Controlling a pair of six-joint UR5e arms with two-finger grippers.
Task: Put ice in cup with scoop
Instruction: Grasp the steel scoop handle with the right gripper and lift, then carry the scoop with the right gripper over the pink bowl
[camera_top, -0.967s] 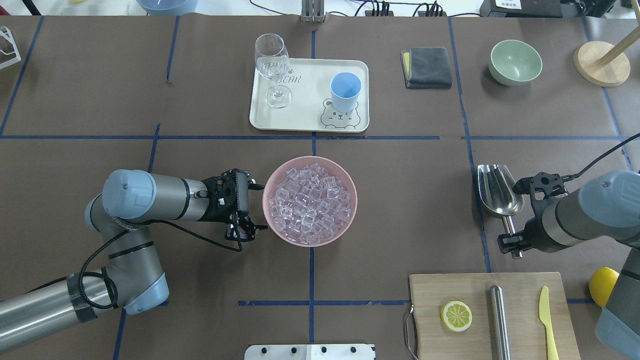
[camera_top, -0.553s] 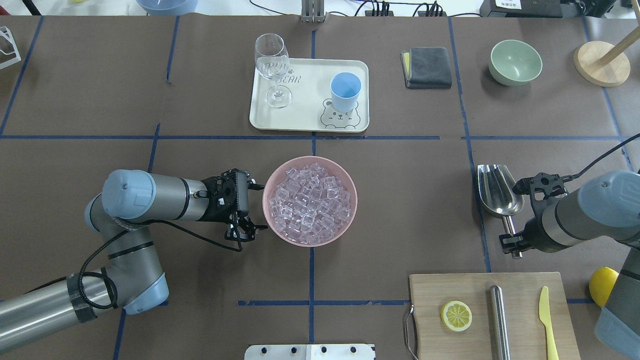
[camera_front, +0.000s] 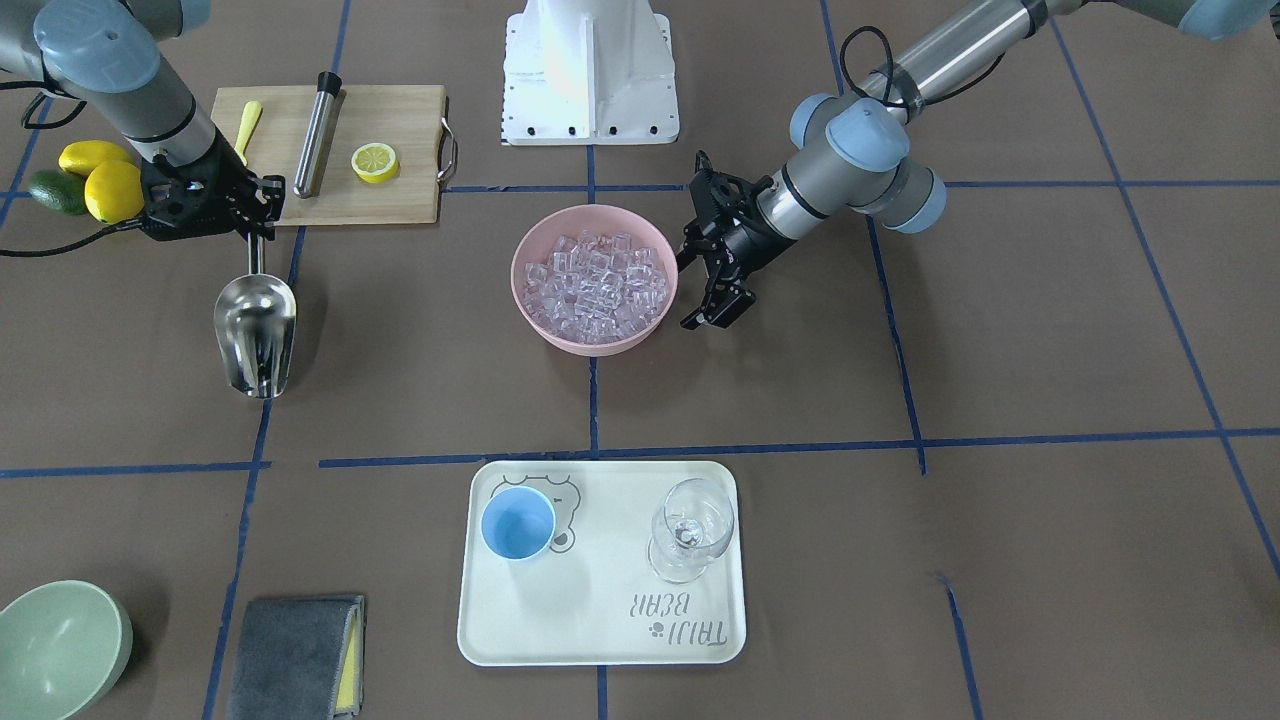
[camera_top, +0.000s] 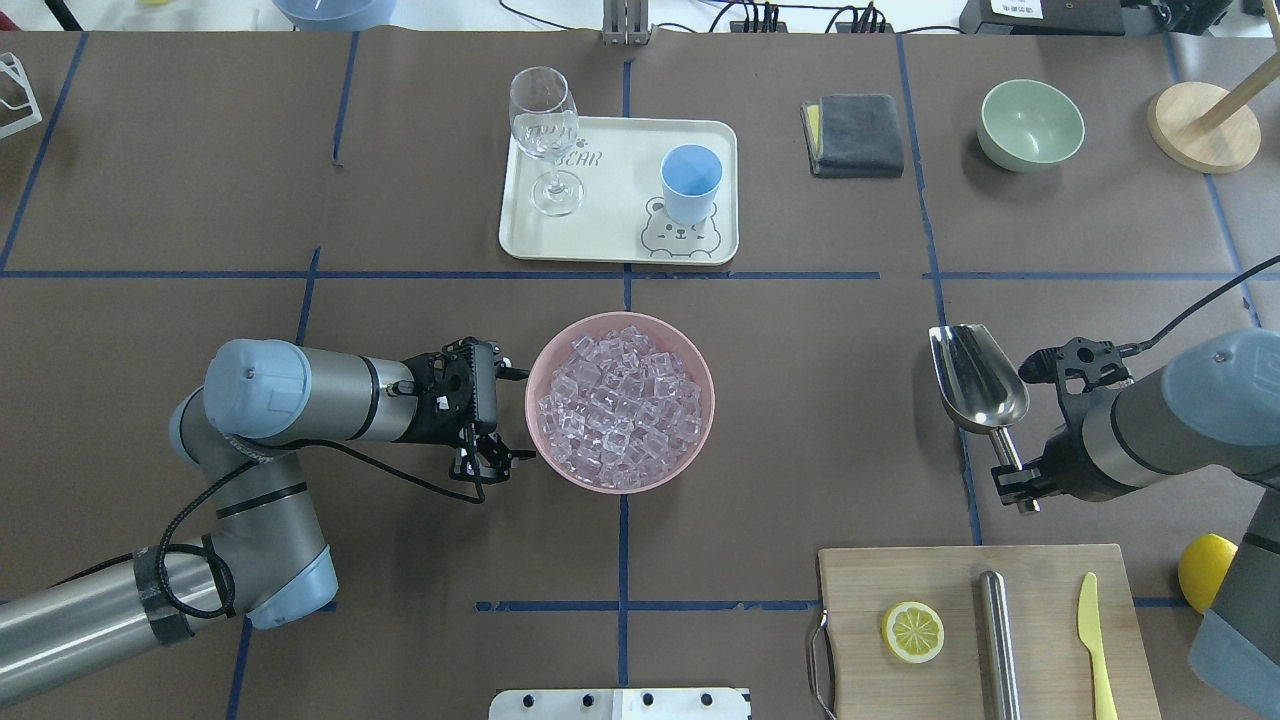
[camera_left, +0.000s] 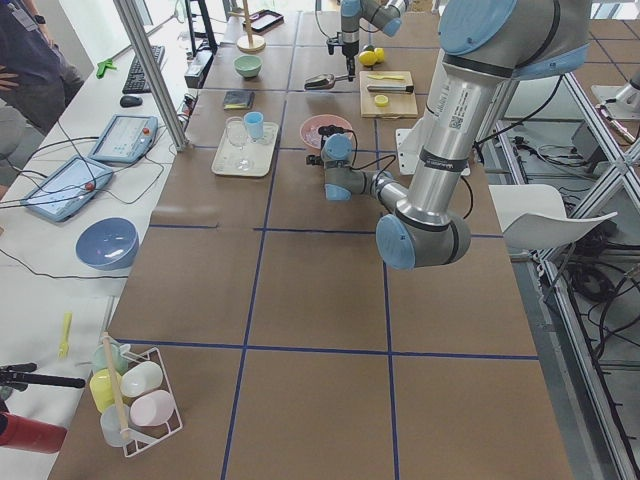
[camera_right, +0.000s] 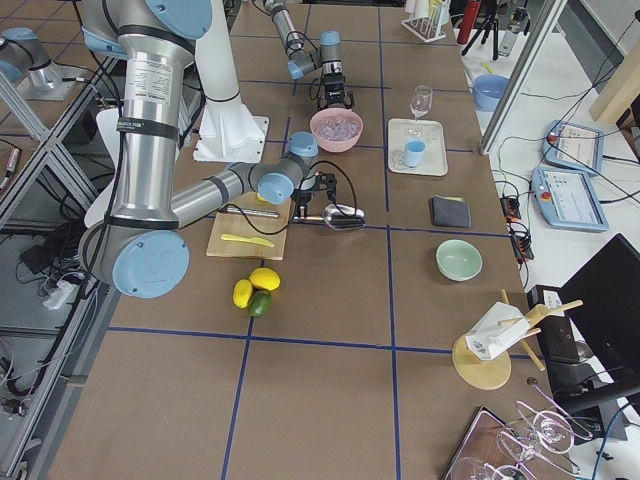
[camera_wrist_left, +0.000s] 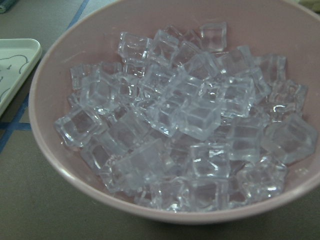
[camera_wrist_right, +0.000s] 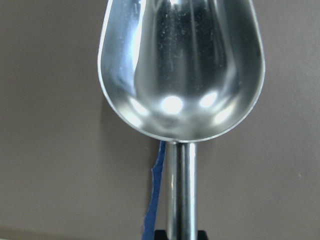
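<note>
**First:** At 3 o'clock from the pink bowl (camera_top: 706, 390), seen from overhead, lies the scoop (camera_top: 978, 378). How will it handle?

**Second:** It is stiff steel, probably light, but polished and slippery. The thin handle is the place to take it, well back from the trough, so that the mouth is left free to dig.

**First:** And the ice (camera_top: 620, 405)?

**Second:** Hard, glassy cubes, heaped loose in that bowl. They will likely slide and tumble, so the trough wants holding level on the way to the cup (camera_top: 690, 175). The cup stands on the tray (camera_top: 610, 200), at 12 o'clock from the bowl.

**First:** What does the right gripper (camera_top: 1015, 480) hold?

**Second:** Its fingers are clamped on the end of the scoop's handle. The trough is empty and points toward 12 o'clock.

**First:** And the left gripper (camera_top: 490, 462)?

**Second:** It sits just beside the bowl's rim at 9 o'clock. Its fingers look spread apart and hold nothing.
</note>
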